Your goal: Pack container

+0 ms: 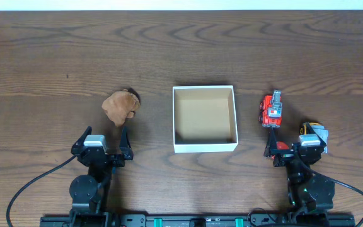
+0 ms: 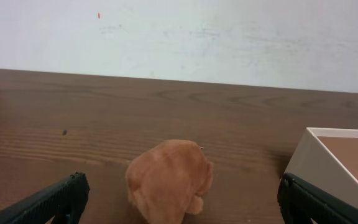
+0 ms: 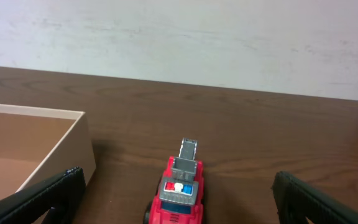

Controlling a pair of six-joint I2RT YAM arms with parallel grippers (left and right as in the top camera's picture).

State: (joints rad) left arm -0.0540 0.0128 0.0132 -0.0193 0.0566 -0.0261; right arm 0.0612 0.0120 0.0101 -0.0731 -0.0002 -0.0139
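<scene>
The container (image 1: 205,147), a square white-walled box with a tan inside, stands empty at mid-table; its wall also shows in the left wrist view (image 2: 309,158) and the right wrist view (image 3: 73,149). A brown plush toy (image 1: 120,105) lies to its left, just ahead of my left gripper (image 1: 104,135). In the left wrist view the plush toy (image 2: 169,180) sits between the wide-open fingers of that gripper (image 2: 182,202), touching neither. A red toy fire truck (image 1: 271,110) stands right of the box, ahead of my open right gripper (image 1: 287,139). In the right wrist view the truck (image 3: 179,193) is centred between this gripper's (image 3: 179,202) fingers.
A small grey and yellow object (image 1: 317,132) lies by the right gripper's outer finger. The dark wooden table (image 1: 181,50) stretches back to a pale wall. Cables run from both grippers outward to the front edge.
</scene>
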